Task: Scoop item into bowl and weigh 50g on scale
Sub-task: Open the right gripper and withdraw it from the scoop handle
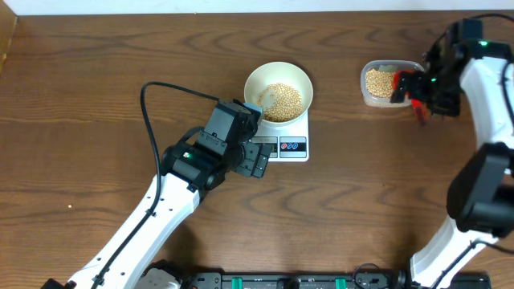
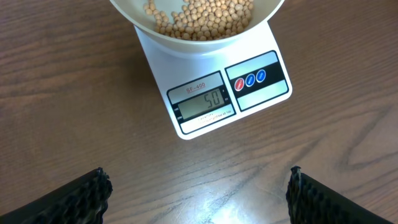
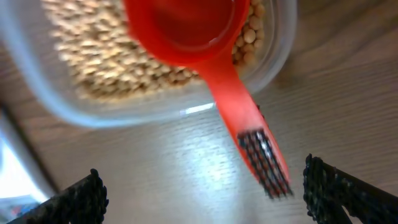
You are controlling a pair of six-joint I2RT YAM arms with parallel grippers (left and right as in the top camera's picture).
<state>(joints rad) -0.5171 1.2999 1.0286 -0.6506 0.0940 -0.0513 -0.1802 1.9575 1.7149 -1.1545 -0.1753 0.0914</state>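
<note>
The white bowl (image 1: 255, 76) stands on the scale (image 1: 293, 147) and holds a heap of tan beans (image 1: 283, 100). In the left wrist view the bowl (image 2: 186, 45) and its beans (image 2: 205, 15) sit above the scale (image 2: 273, 93), whose display reads 50. My left gripper (image 1: 259, 158) hovers open just in front of the scale, nothing between its fingers (image 2: 198, 177). My right gripper (image 1: 418, 90) is open over a red scoop (image 3: 205, 37). The scoop's handle (image 3: 258, 149) lies between the jaws, ungripped.
A clear plastic container (image 1: 365, 90) with more beans (image 3: 106, 62) stands at the back right, and the scoop's cup rests in it. The left arm's black cable (image 1: 148, 104) arcs over the table left of the scale.
</note>
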